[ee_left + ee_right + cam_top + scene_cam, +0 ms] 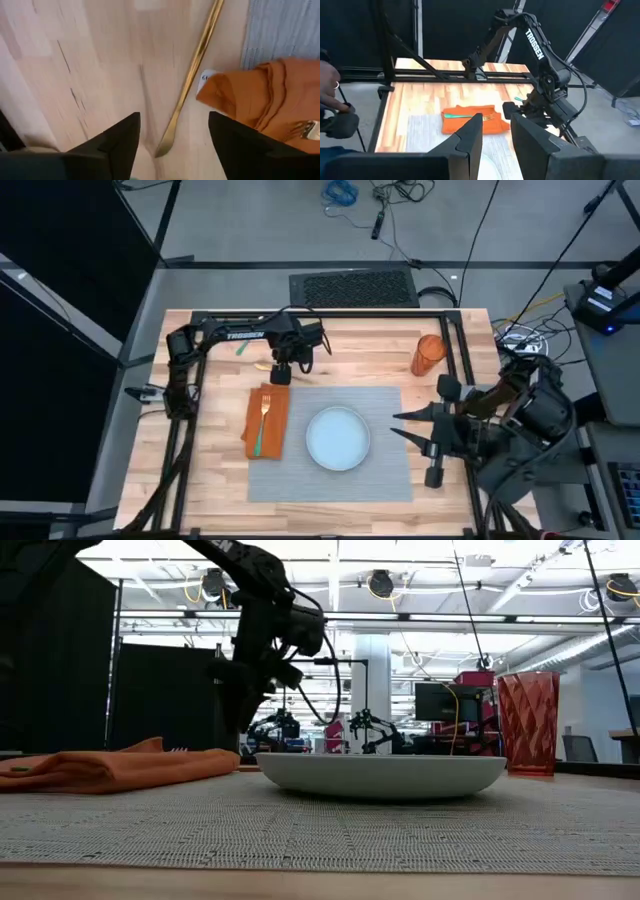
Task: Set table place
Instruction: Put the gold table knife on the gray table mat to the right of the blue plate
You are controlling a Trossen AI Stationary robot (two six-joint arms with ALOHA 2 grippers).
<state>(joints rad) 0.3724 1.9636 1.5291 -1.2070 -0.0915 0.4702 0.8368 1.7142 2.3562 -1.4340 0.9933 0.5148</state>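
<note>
The grey placemat (330, 445) lies on the wooden table (220, 480). On it rests a round pale plate (338, 437). An orange napkin (266, 420) overlaps the mat's left edge, with a gold fork (264, 412) lying on top. A slim gold utensil (192, 75) lies flat on the wood just beyond the napkin. My left gripper (172, 117) hangs open over it, one finger on either side of its end, touching nothing. My right gripper (397, 424) is open at the mat's right edge, pointing at the plate.
An orange faceted cup (428, 353) stands at the far right of the table. A small green item (240, 348) lies near the far edge under the left arm. A black frame (455, 340) rims the table. A person's hand (330, 95) shows beyond the table's near side.
</note>
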